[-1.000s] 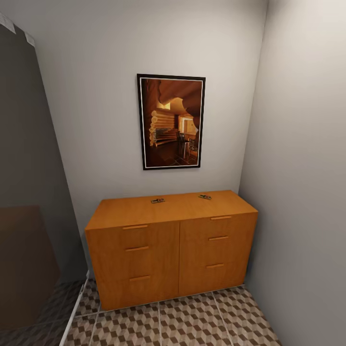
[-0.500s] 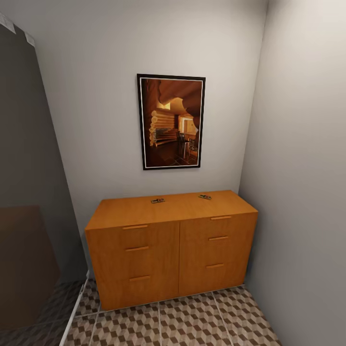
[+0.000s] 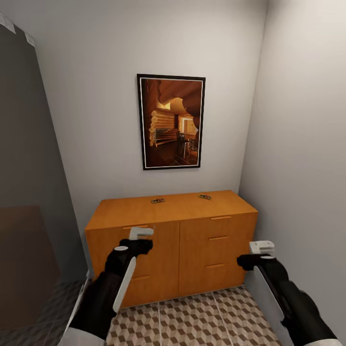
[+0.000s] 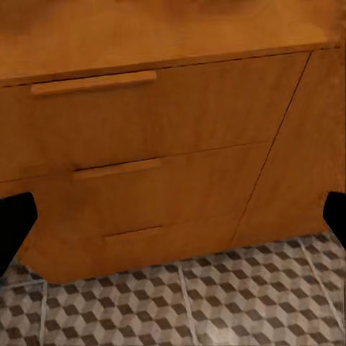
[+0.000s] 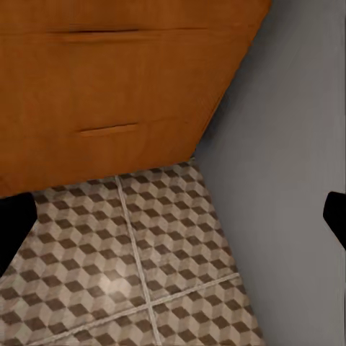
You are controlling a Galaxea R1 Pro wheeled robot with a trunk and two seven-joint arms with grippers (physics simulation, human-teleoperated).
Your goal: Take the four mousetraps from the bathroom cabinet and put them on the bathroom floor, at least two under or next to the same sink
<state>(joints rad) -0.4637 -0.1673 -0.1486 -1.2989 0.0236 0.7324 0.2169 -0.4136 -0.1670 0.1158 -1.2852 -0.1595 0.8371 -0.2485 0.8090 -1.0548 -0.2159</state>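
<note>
orange-brown cabinet (image 3: 170, 240) top carries two mousetraps (image 3: 157, 201); left fingers (image 4: 14, 220), right fingers (image 5: 14, 220) spread, empty.

two mousetraps (image 3: 157, 201) (image 3: 205, 196) lie well apart on the cabinet (image 3: 173, 250), which stands on the bathroom floor (image 3: 192, 317) against the back wall, in the corner, below a framed picture (image 3: 171, 121).

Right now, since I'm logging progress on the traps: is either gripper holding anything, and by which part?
Nothing is held. The left gripper and right gripper are open and empty before the cabinet; two mousetraps lie untouched on its top.
</note>
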